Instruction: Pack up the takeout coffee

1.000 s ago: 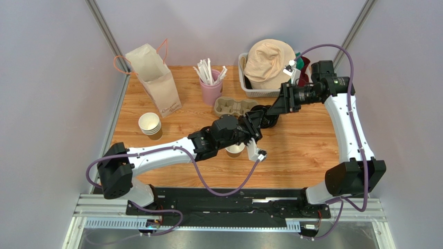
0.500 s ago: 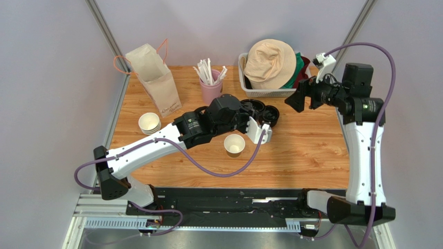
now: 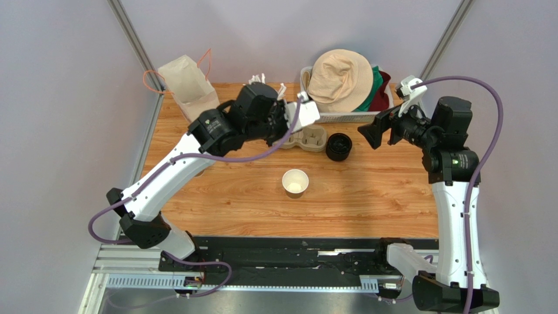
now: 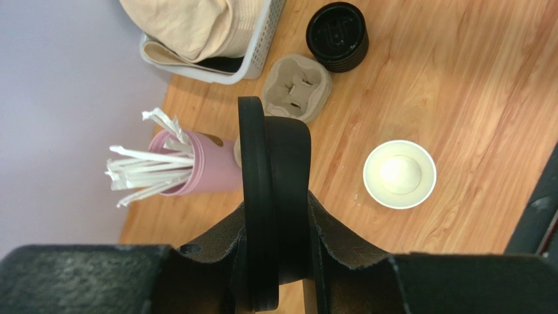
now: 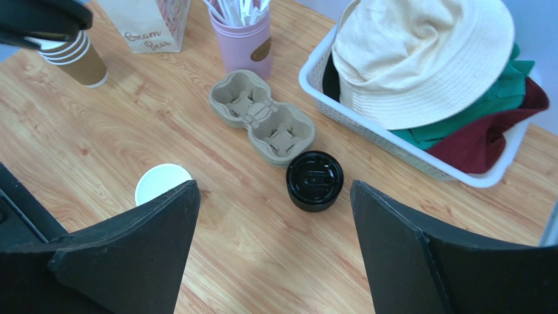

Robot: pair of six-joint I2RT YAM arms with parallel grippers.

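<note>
Wooden table, grey walls. One open cup, one lid stack. Left claw grips a lid; right claw gapes.

The counter is smooth, grained wood; the cup is paper, white inside. The lid and lid stack are black plastic with slight sheen, the carrier rough matt pulp, the hat cloth.

Open paper cup x1. Nested cup stack x1. Single black lid x1, plus lid stack x1. Pulp carrier x1, 2 wells. Pink straw holder x1. Paper bag x1. White basket x1. Beige hat x1.
</note>
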